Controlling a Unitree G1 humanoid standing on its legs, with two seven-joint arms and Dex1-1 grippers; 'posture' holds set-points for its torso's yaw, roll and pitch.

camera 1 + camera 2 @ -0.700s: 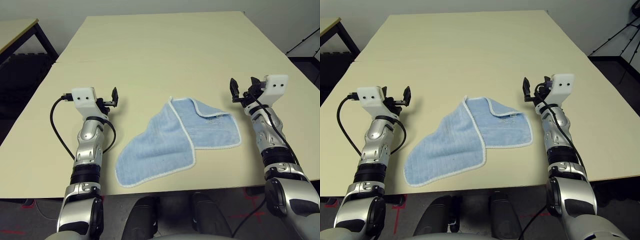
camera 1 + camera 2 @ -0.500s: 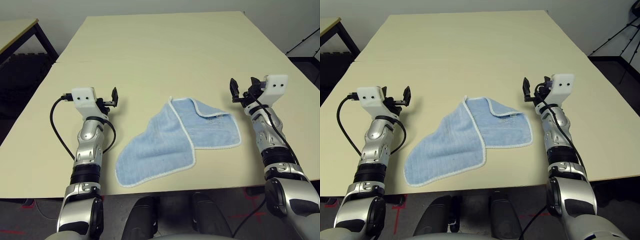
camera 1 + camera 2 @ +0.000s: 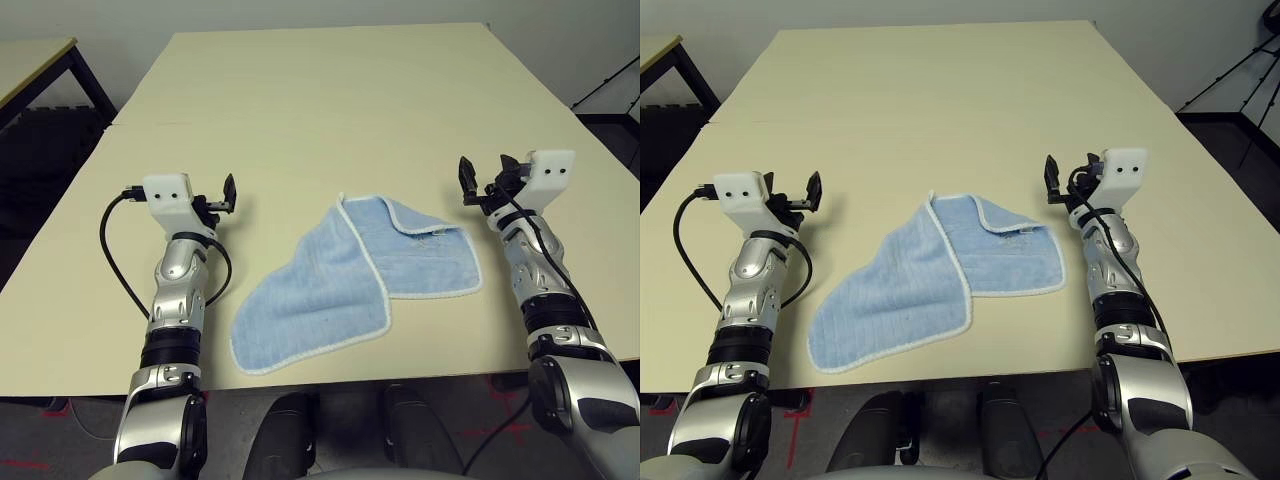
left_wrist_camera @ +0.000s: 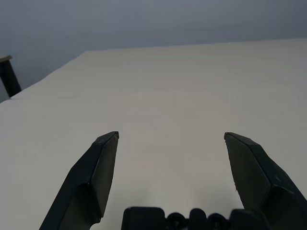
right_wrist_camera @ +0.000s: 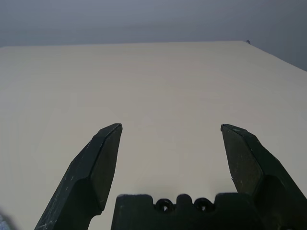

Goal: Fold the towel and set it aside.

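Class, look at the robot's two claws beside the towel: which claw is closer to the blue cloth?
The right claw. It hovers just past the towel's folded far-right corner, whereas the left claw stands farther off across bare table. Both are open and empty.

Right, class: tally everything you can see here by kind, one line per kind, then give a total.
Light-blue terry-cloth towel with white edging: 1
Two-fingered black claws: 2, left claw and right claw
Pale beige flat-topped tables: 2, main table and side table
Total: 5

even soft overhead light, faint shadows on table; wrist views dimmer, bluish, fingers sharp.
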